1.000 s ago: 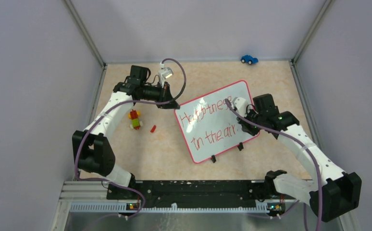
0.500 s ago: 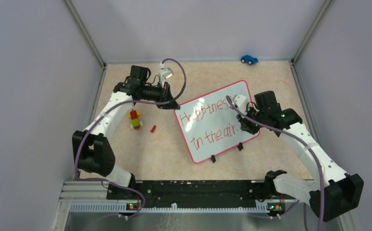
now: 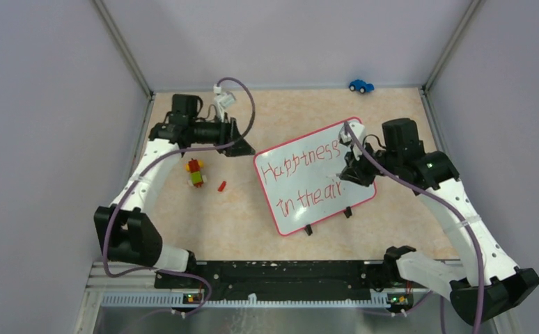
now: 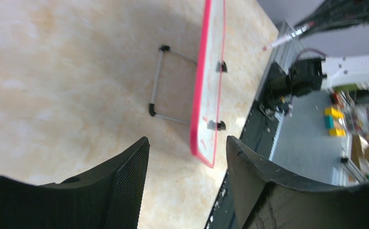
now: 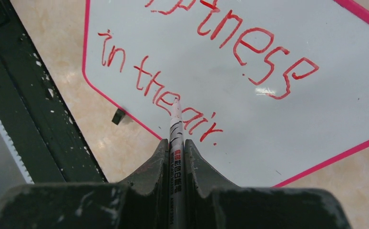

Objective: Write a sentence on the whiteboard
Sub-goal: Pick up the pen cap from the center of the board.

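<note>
The whiteboard (image 3: 301,217), white with a red-pink frame, stands propped mid-table. On it the sentence (image 3: 301,161) runs in red over two lines and ends in a full stop; the right wrist view shows "in the air." (image 5: 158,90). My right gripper (image 3: 347,174) hovers over the board's right part, shut on a white marker (image 5: 176,138) whose tip points at the last words. My left gripper (image 3: 246,149) is open just left of the board's upper left corner, holding nothing. Its wrist view shows the board (image 4: 206,95) edge-on beyond the spread fingers (image 4: 125,181).
A blue toy car (image 3: 361,85) sits by the back wall. A stack of toy bricks (image 3: 196,172) and a small red piece (image 3: 221,186) lie left of the board. A wire stand (image 4: 156,86) props the board from behind. Walls close in both sides; a black rail (image 3: 274,271) runs along the front.
My left gripper has opened and drawn back to the left, off the board's corner. My right arm has risen and shifted towards the back right, marker still in its grip.
</note>
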You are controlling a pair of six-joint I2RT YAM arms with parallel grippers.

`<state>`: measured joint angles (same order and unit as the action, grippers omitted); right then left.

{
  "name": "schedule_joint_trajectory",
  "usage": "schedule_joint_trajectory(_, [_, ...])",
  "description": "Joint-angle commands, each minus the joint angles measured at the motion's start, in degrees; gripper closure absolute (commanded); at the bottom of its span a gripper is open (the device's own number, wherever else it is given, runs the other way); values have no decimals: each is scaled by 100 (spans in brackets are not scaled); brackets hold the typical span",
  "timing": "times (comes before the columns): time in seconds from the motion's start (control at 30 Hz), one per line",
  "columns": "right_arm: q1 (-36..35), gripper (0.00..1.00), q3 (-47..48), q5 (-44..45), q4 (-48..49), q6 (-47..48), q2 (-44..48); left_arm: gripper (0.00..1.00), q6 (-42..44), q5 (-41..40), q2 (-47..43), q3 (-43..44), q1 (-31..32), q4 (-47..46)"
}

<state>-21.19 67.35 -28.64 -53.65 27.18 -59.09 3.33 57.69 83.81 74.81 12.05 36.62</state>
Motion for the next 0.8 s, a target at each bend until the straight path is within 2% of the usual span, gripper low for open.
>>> schedule_joint_trajectory(0.0, [62,100,372,-541,185,-408,53,33,-317,274,-655,231,-1008,-425])
schedule_joint_trajectory(0.07, [62,100,368,-596,313,-610,68,32,-183,72,-798,173,-1564,-317])
schedule_joint_trajectory(0.13, [62,100,373,-592,442,-841,64,32,458,-504,-832,195,-1832,266])
schedule_joint_trajectory(0.23, [57,100,297,-530,757,-1177,128,33,1469,-1222,-892,-125,-1952,1043])
schedule_joint_trajectory(0.4, [96,100,336,-602,1057,-1527,32,37,2288,-2018,-970,-1171,-1952,1203])
schedule_joint_trajectory(0.6, [145,100,595,-493,1049,-1615,-65,42,2525,-2497,-659,-1827,-1935,846])
schedule_joint_trajectory(0.77, [253,100,591,-619,1127,-1712,-93,44,2507,-2653,-347,-2065,-1662,591])
